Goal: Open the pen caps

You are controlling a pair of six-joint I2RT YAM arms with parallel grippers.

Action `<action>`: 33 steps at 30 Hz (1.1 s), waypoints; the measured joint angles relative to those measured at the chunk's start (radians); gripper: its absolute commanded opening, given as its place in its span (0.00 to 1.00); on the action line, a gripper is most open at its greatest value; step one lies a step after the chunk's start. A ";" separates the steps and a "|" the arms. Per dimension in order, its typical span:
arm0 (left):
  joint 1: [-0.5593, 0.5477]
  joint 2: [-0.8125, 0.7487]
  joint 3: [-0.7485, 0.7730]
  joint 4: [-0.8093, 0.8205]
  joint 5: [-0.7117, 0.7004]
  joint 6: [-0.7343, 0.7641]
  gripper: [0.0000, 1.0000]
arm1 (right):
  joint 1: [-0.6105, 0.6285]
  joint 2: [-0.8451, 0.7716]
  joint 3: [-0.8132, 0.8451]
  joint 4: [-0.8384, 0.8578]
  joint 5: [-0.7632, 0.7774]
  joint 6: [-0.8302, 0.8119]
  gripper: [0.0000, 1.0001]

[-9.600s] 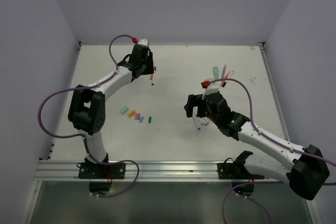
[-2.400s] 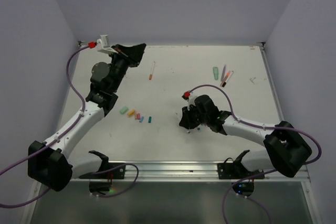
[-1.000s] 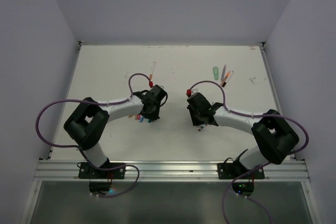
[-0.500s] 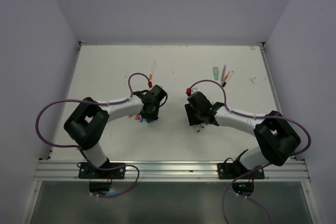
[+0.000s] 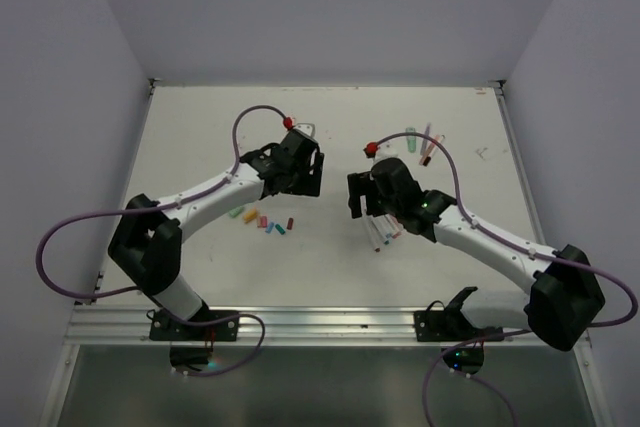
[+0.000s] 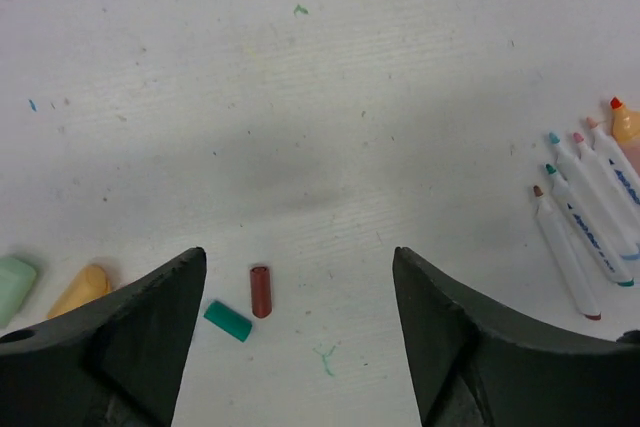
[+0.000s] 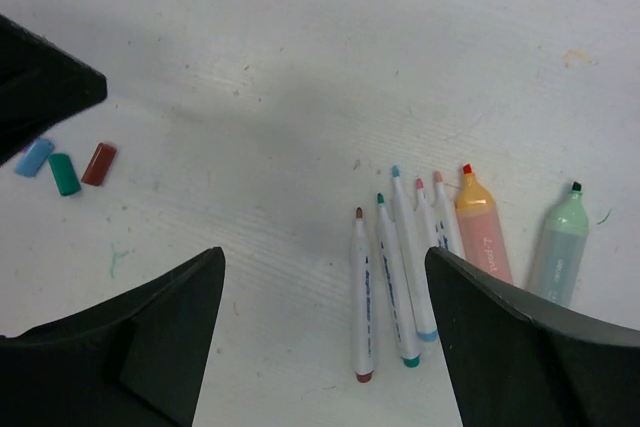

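Lying loose on the white worktop [image 5: 190, 137], the pen caps [image 5: 270, 226] form a short ragged row just on the near side of the left arm [image 5: 215, 192]. Each is a stubby plastic cylinder, off its pen. A mint cap [image 6: 14, 287] and an orange cap [image 6: 80, 289] sit at the left end and a pink cap [image 5: 264, 221] in the middle. A blue cap [image 7: 34, 157], a teal cap [image 6: 228, 321] and a brown-red cap [image 6: 260, 291] lie close together at the right end, the last two near each other but apart. The pens [image 7: 400, 267] lie in a tight fan beside the right arm [image 5: 480, 237], well apart from the caps, all with bare tips pointing the same way. Five are slim white barrels tipped brown, teal, blue, pink and salmon; next come an orange highlighter [image 7: 480, 237] with a red tip and a pale green highlighter [image 7: 558, 247] with a dark tip, set a little apart from the rest. The left tool [image 6: 298, 259] hangs above the worktop with its jaws spread wide and nothing between them, the brown-red and teal caps showing in the gap below. The right tool [image 7: 323, 259] is likewise spread wide and holds nothing, the slim pens showing between its fingers [image 7: 140, 337]. A few more pens lie at the far right of the worktop, too small to tell whether capped
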 measured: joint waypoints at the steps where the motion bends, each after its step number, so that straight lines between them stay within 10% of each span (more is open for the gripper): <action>1: 0.012 0.001 0.011 0.003 0.001 0.008 0.82 | 0.000 -0.007 0.000 0.000 0.011 -0.001 0.88; 33: 0.365 0.576 0.428 0.363 0.161 0.407 0.54 | -0.035 -0.066 -0.027 0.031 0.034 0.006 0.94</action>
